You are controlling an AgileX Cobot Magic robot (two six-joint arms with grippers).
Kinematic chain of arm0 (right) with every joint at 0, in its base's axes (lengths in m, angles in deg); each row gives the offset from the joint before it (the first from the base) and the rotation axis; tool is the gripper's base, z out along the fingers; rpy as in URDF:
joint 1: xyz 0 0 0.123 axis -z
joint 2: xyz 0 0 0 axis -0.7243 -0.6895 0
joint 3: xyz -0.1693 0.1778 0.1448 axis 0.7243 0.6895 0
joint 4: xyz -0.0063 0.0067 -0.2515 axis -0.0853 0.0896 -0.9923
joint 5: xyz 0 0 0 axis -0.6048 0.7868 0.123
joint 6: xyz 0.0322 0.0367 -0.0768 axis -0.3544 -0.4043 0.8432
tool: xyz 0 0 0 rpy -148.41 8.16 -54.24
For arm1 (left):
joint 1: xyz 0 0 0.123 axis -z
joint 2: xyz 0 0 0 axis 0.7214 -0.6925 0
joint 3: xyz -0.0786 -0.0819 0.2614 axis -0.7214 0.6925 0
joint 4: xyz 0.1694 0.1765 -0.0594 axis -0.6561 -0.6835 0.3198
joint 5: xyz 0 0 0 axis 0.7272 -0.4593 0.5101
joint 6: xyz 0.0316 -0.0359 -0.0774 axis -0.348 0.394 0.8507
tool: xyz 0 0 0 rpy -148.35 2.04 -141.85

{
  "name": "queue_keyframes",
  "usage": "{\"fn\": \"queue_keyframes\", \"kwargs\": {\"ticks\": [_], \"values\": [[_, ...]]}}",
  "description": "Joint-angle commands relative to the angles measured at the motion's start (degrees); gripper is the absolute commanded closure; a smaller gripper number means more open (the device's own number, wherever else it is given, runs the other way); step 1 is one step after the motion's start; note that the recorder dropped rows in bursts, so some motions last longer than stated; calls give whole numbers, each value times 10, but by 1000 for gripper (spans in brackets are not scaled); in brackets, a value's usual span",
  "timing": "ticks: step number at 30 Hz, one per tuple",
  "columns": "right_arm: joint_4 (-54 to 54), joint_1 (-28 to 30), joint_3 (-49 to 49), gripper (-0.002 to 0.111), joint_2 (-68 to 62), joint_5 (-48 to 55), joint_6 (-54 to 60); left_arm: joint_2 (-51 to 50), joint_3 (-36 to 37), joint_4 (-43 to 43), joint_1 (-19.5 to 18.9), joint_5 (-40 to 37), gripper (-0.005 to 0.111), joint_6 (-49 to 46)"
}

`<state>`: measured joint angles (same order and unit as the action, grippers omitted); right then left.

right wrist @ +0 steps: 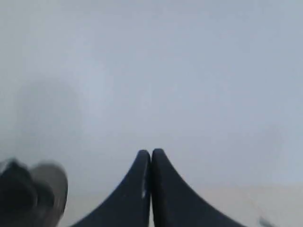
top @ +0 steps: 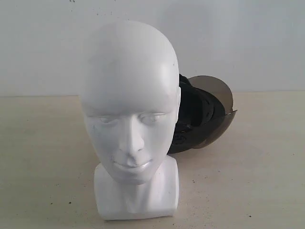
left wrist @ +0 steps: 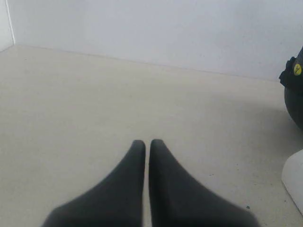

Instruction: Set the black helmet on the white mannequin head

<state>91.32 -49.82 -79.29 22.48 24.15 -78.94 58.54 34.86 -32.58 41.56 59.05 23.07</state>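
Note:
The white mannequin head (top: 131,109) stands upright on its squarish base at the front of the table, face toward the exterior camera. Behind it to the right lies the black helmet (top: 198,121), tipped with its smoky visor (top: 219,90) up and outward, partly hidden by the head. Neither gripper shows in the exterior view. My left gripper (left wrist: 147,144) is shut and empty, low over bare table; the helmet's edge (left wrist: 294,94) and the head's base (left wrist: 294,182) show at that frame's border. My right gripper (right wrist: 150,153) is shut and empty, facing the wall, with the blurred helmet (right wrist: 28,194) at one side.
A pale beige table (top: 257,181) runs back to a plain white wall (top: 248,38). The wall meets the table just behind the helmet.

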Motion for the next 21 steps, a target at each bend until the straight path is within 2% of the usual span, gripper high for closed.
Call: {"fn": "queue_keyframes", "kwargs": {"ticks": [1, 2, 4, 5, 6, 7, 8, 9, 11, 12, 14, 16, 21], "values": [[6, -1, -1, 109, 3, -325, -170, 2, 2, 0, -2, 0, 102, 3], [4, -1, -1, 109, 2, -342, -208, 2, 2, 0, -2, 0, 102, 3], [-58, -1, -43, 109, -3, -235, -202, 2, 2, 0, -2, 0, 102, 3], [-163, -2, -105, 109, -23, -124, -245, 2, 2, 0, -2, 0, 102, 3], [-196, -2, -137, 109, -39, -91, -283, 2, 2, 0, -2, 0, 102, 3], [-236, -2, -207, 109, -91, -11, -372, 2, 2, 0, -2, 0, 102, 3], [-237, -3, -236, 109, -116, 38, -410, 2, 2, 0, -2, 0, 102, 3], [-233, -13, -306, 109, -185, 143, -443, 2, 2, 0, -2, 0, 102, 3], [-202, -41, -390, 109, -294, 295, -403, 2, 2, 0, -2, 0, 102, 3], [-158, -63, -432, 109, -353, 373, -333, 2, 2, 0, -2, 0, 102, 3], [-108, -104, -468, 109, -452, 452, -225, 2, 2, 0, -2, 0, 102, 3], [-90, -135, -474, 109, -522, 468, -166, 2, 2, 0, -2, 0, 102, 3], [-78, -204, -484, 109, -634, 423, -120, 2, 2, 0, -2, 0, 102, 3]]}}
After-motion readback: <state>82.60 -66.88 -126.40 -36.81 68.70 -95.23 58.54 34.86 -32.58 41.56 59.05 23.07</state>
